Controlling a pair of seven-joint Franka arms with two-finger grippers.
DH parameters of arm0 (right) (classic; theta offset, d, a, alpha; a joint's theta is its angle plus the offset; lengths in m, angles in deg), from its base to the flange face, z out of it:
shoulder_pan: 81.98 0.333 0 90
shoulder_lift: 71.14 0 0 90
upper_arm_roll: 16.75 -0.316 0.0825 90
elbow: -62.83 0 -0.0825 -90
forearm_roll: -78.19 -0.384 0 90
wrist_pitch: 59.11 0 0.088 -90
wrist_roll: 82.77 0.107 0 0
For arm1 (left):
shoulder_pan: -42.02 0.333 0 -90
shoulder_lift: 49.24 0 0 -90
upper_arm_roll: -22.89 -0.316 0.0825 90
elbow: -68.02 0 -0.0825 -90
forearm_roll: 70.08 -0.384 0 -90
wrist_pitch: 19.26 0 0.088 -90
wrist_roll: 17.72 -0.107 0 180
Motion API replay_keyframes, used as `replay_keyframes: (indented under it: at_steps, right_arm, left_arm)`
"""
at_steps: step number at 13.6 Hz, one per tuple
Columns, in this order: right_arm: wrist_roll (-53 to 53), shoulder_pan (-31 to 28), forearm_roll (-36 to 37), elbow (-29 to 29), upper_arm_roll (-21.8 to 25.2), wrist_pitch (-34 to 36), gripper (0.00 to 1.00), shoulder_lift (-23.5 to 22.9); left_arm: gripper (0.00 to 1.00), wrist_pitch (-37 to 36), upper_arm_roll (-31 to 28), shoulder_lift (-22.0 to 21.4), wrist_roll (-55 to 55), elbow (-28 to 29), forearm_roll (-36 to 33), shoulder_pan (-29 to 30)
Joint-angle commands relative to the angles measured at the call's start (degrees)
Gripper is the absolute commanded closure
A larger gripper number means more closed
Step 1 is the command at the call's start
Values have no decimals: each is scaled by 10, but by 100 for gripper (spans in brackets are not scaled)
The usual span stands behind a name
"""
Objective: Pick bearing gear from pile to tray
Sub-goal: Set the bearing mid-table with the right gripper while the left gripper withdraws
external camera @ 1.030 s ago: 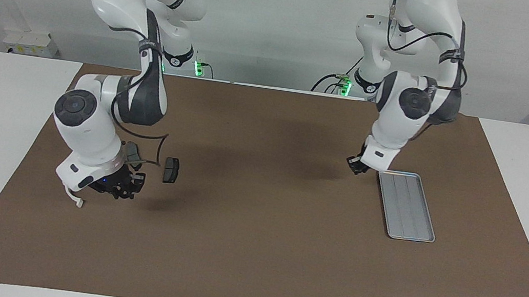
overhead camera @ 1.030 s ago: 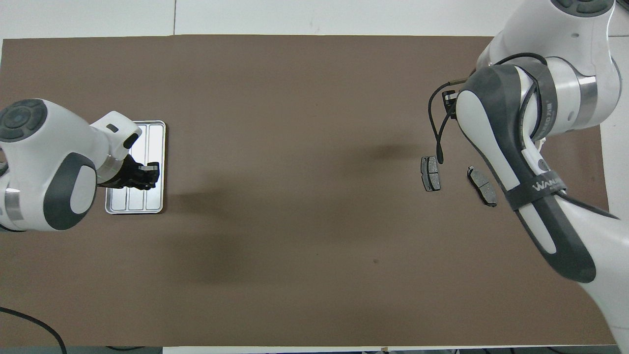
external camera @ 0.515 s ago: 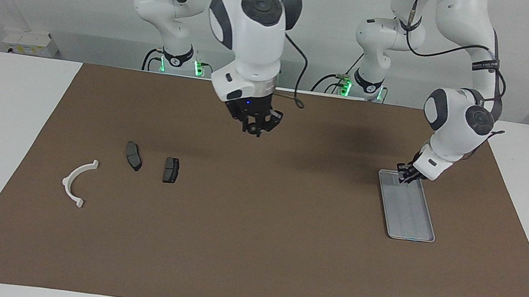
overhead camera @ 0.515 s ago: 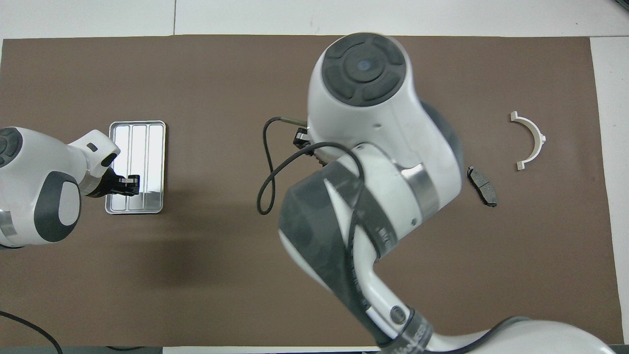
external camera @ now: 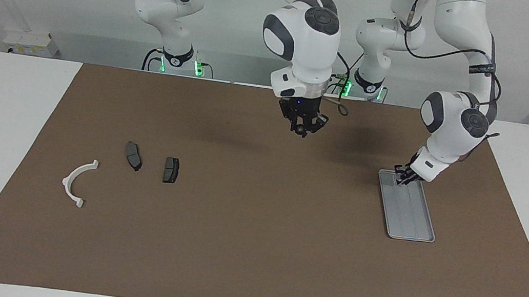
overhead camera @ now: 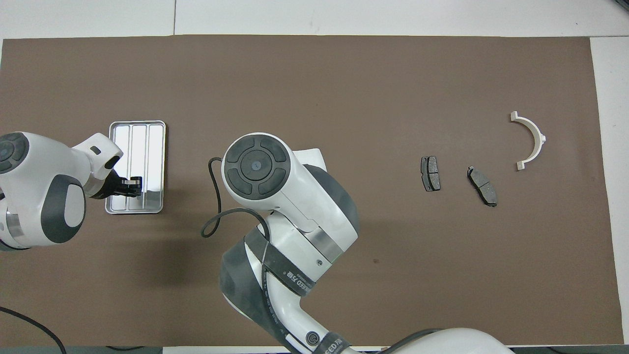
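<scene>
The silver tray (external camera: 412, 218) (overhead camera: 147, 140) lies toward the left arm's end of the table. My left gripper (external camera: 402, 174) (overhead camera: 131, 187) is low at the tray's end nearer the robots. The pile lies toward the right arm's end: a white half-ring bracket (external camera: 75, 184) (overhead camera: 533, 140) and two dark brake pads (external camera: 133, 155) (external camera: 171, 169) (overhead camera: 430, 173) (overhead camera: 482, 185). No tiny black round pieces show on the mat. My right gripper (external camera: 304, 129) hangs raised over the mat between pile and tray. Its own arm hides it in the overhead view.
A brown mat (external camera: 250, 250) (overhead camera: 314, 78) covers the table, with white table surface around it. The right arm's elbow and forearm (overhead camera: 275, 196) block much of the overhead view's middle. A black cable loops off that arm.
My right gripper swung from over the pile toward the tray, uncovering the bracket and pads. My left gripper moved from beside the tray to over its near end.
</scene>
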Motion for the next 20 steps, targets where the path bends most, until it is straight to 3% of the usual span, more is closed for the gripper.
replay_keyframes:
  at_steps: [1, 5, 9, 10, 11, 12, 13, 14, 15, 17, 20]
  right_arm:
    - [33, 20, 15, 28, 4, -64, 100, -36]
    - [47, 15, 40, 28, 3, -145, 100, -94]
    - [46, 10, 54, 45, 3, -190, 100, -112]
    - [46, 10, 56, 60, 4, -210, 100, -112]
    - [46, 9, 59, 69, 5, -220, 100, -112]
    - [46, 8, 65, 71, 5, -218, 100, -112]
    - [46, 5, 67, 68, 5, -211, 100, -111]
    - [46, 4, 68, 64, 6, -205, 56, -111]
    - [45, 4, 69, 58, 7, -194, 1, -111]
    - [43, -5, 78, 35, 8, -177, 0, -109]
    - [18, -55, 76, 22, 3, -174, 0, -98]
  left_arm:
    - [100, 30, 2, 13, -6, 9, 6, 7]
    - [100, 35, 2, 16, -4, 9, 6, 5]
    - [97, 36, 2, 16, -5, 9, 6, 1]
    - [72, 37, 2, 17, -5, 10, 5, 0]
    - [40, 36, 2, 17, -6, 10, 6, 0]
    - [19, 33, 2, 17, -6, 9, 5, 2]
    - [7, 26, 2, 17, -6, 2, 5, 2]
    - [0, 19, 3, 17, -3, -5, 5, 0]
    - [0, -6, 3, 15, 2, -23, 6, -2]
    - [0, -70, 5, 18, 43, -73, 14, -19]
    - [0, -69, 5, 20, 145, -84, 16, -65]
